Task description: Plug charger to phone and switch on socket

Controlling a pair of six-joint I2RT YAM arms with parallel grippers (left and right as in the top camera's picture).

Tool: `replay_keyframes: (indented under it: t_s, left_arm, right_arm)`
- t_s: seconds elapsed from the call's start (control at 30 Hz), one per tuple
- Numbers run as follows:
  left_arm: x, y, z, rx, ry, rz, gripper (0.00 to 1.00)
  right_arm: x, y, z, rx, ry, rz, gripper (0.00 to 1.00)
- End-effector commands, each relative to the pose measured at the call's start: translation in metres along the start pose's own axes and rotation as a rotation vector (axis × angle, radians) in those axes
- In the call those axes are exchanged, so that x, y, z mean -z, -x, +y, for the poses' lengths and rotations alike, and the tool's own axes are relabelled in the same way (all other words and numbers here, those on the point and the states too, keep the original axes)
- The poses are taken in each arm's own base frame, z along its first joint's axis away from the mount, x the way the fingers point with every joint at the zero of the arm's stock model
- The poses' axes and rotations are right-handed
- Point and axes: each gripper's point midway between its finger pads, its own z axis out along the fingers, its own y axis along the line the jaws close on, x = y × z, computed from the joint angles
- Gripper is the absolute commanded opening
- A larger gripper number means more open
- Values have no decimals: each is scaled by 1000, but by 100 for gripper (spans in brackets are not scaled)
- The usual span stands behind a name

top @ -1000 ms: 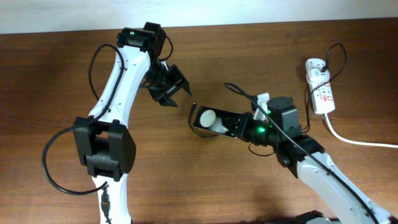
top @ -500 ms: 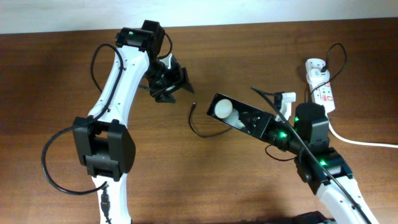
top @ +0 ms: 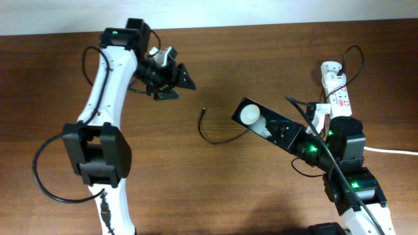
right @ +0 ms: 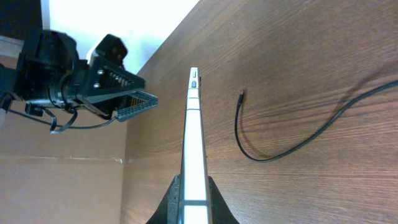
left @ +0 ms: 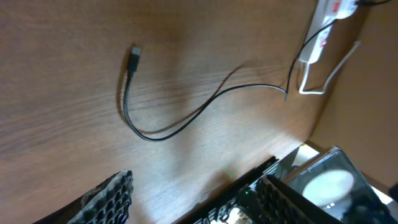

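Note:
My right gripper (top: pixel 295 139) is shut on the black phone (top: pixel 264 123) and holds it tilted above the table; in the right wrist view the phone (right: pixel 193 137) stands edge-on between the fingers (right: pixel 193 194). The charger's thin black cable (top: pixel 219 138) lies on the table with its connector tip (top: pixel 204 110) free, left of the phone. The tip also shows in the left wrist view (left: pixel 134 57) and the right wrist view (right: pixel 241 94). The cable runs to the white plug adapter (top: pixel 330 67) in the white socket strip (top: pixel 337 94). My left gripper (top: pixel 175 79) is open and empty, left of the tip.
The socket's thick white cord (top: pixel 379 149) runs off the right edge. The pale wall edge lies along the table's back. In the left wrist view the phone and right arm (left: pixel 323 186) sit low right, close to my left fingers (left: pixel 199 200).
My right gripper has carried the phone to the right and turned it, leaving the cable tip uncovered. My left arm has swung left and back, away from the tip.

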Motion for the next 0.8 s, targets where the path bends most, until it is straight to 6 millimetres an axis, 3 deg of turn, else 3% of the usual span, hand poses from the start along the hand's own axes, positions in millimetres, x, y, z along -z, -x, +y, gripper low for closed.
replay_keyframes:
  t_s: [0.0, 0.1, 0.23, 0.47, 0.6, 0.77]
  left_arm:
    - [22, 1, -3, -57, -63, -37, 72]
    - [42, -1, -9, -118, -65, -84, 79]
    - [59, -19, -37, -280, -158, -94, 92]
    - [65, -31, -57, -305, -272, -70, 93]
    - [68, -32, -66, -312, -331, -75, 93]
    - [70, -29, -73, -333, -368, -89, 94]
  right_arm:
    - [12, 6, 19, 37, 66, -18, 4]
    - [16, 4, 23, 36, 89, -6, 4]
    - [19, -2, 20, 22, 80, 13, 4]
    - [29, -1, 30, 54, 107, -22, 4]
    - [28, 15, 20, -30, 49, -107, 4]
    - [24, 45, 43, -20, 144, -196, 4]
